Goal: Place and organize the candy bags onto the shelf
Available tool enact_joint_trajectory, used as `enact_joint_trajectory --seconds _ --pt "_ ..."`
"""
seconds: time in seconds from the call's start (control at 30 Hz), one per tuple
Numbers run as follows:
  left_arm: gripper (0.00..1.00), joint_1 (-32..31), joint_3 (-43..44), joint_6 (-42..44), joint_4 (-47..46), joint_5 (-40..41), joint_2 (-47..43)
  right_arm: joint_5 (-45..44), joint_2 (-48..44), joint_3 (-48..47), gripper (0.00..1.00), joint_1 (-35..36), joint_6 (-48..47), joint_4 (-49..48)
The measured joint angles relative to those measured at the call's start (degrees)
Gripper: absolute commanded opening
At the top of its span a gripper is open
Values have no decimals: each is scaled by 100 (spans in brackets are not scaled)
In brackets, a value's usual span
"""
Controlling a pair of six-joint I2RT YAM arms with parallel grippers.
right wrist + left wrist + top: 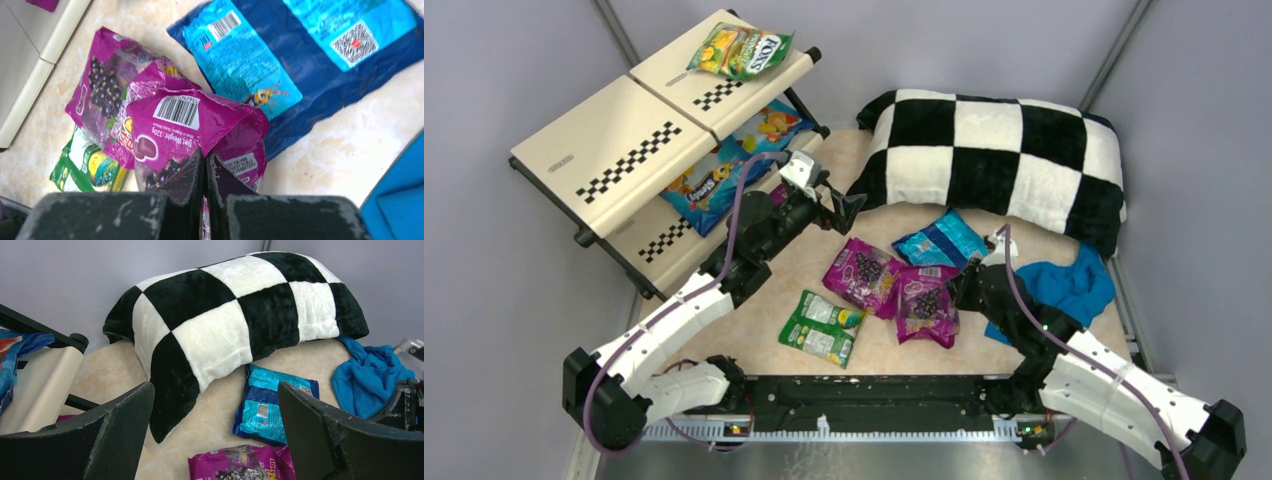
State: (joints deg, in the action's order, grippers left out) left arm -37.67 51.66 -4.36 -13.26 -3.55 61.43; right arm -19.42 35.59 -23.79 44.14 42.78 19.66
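Magenta candy bag (200,120) pinched in my right gripper (205,165); left gripper (215,390) fingers apart, pillow (225,315) at its 12 o'clock.

- Plain grey-lilac walls (984,40) close in the back and both sides.
- Bare metal struts (1116,50) rise along the two back corners.
- The tabletop (879,355) is cream with a faint marbled pattern.
- A black-and-white checkered pillow (994,150) lies at the back of the table.
- A blue cloth (1074,285) lies crumpled just beside the pillow's right end.
- The light is soft and even with weak shadows, and seems to come from overhead.
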Motion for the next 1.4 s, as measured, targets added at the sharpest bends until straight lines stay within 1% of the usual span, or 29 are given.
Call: enact_joint_trajectory --seconds 0.17,0.23,0.37,0.43,0.63,0.77,0.87,1.0,1.1,1.2,1.27,1.4 --pt "99 -33 0 0 0 0 0 184 308 -291 0 -291 -549 -170" --pt "99 -46 0 0 0 2 0 450 586 -413 0 -498 -758 -291" --pt "99 -74 2 0 2 26 0 1274 1187 -632 0 -1132 -1032 -557" --pt "99 -98 2 2 4 46 4 1567 1360 -748 0 -1290 -1150 -601" --pt "99 -160 142 0 103 44 138 2144 1462 -1351 0 -1320 -1582 -417" --pt "99 -260 227 15 188 136 212 2282 1462 -1453 0 -1320 -1626 -450" --pt "99 -348 494 -50 562 315 354 2415 1508 -1460 0 -1320 -1631 -428" --pt "99 -356 1412 -481 1464 293 835 2669 1749 -1600 0 -1325 -1742 -330" --pt "99 -343 1532 -916 1912 31 831 2798 1821 -1753 0 -1325 -1847 -238" --pt "99 -339 1207 -1440 2157 -249 562 2957 1821 -1906 0 -1325 -1956 -212" --pt "99 -273 715 -2015 2227 -426 212 3040 1821 -2022 0 -1327 -2031 -212" --pt "98 -52 -160 -2898 2225 -776 -334 3307 1893 -2323 0 -1327 -2166 -181"
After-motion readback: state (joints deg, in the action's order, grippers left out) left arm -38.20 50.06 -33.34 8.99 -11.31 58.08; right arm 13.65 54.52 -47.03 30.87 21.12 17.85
